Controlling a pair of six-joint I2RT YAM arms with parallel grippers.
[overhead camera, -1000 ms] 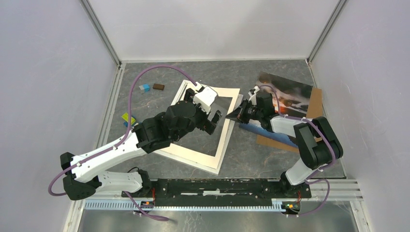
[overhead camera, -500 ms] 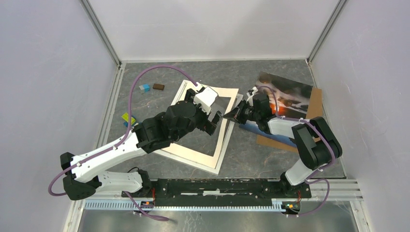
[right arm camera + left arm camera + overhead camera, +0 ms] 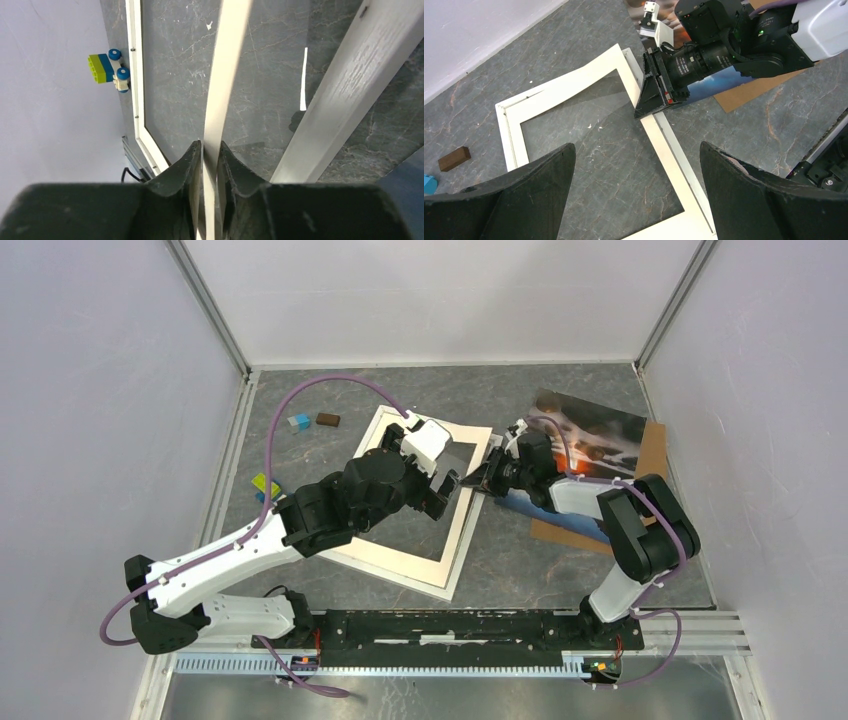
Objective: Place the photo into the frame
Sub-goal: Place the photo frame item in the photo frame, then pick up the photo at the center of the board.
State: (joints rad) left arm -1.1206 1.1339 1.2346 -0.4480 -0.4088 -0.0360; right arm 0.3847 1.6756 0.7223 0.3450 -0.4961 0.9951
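Note:
The white frame [image 3: 372,432] lies flat at the table's middle with a cream mat board [image 3: 455,540] on top of it. My right gripper [image 3: 482,480] is just opening around the mat's right edge; in the right wrist view [image 3: 210,146] the thin cream sheet [image 3: 225,60] runs between the jaws, beside the frame's white rail [image 3: 350,75]. My left gripper [image 3: 445,488] hovers open and empty over the mat's window [image 3: 636,200]. The photo [image 3: 600,432], dark with an orange glow, lies face up at the right, partly under the right arm.
The brown backing board [image 3: 655,455] lies under the photo by the right wall. A blue block [image 3: 298,421], a brown block [image 3: 328,420] and a green-blue brick toy [image 3: 264,486] lie at the left. Walls close in both sides and the back.
My right gripper has edged left along with the mat's right edge, and the mat's near corner has shifted slightly left. The left arm has hardly moved.

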